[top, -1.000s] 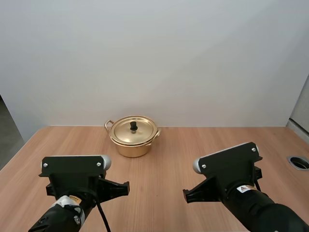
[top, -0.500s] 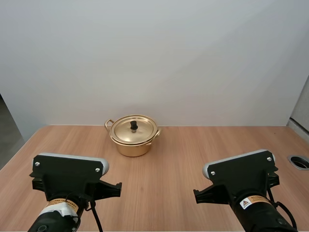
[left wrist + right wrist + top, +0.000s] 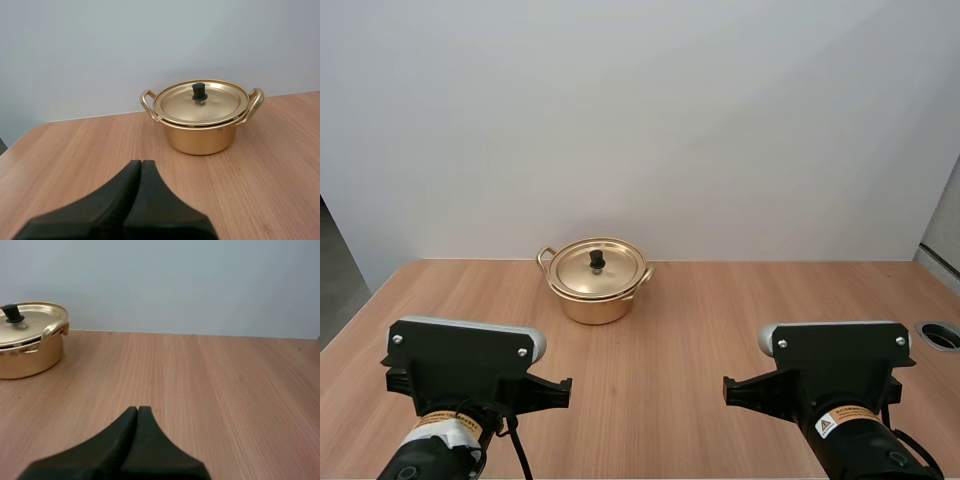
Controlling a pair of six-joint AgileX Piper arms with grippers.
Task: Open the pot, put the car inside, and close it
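Observation:
A gold pot (image 3: 594, 290) stands at the back middle of the wooden table (image 3: 700, 330), its lid (image 3: 597, 266) on and topped by a black knob (image 3: 596, 260). From the left wrist the pot (image 3: 202, 120) lies straight ahead, well beyond my left gripper (image 3: 141, 163), whose fingers lie together as one dark wedge. My right gripper (image 3: 138, 409) is shut the same way on nothing, with the pot (image 3: 27, 340) off to its far side. Both arms sit low at the near edge, the left arm (image 3: 470, 375) and the right arm (image 3: 835, 375) far from the pot.
A round metal grommet (image 3: 940, 335) is set into the table near its right edge. Bare wood stretches between the arms and the pot. A plain pale wall stands behind the table.
Both arms have moved slightly apart and the right one has levelled out; the right arm kept shifting right and squaring up in the last half second. The pot has not moved.

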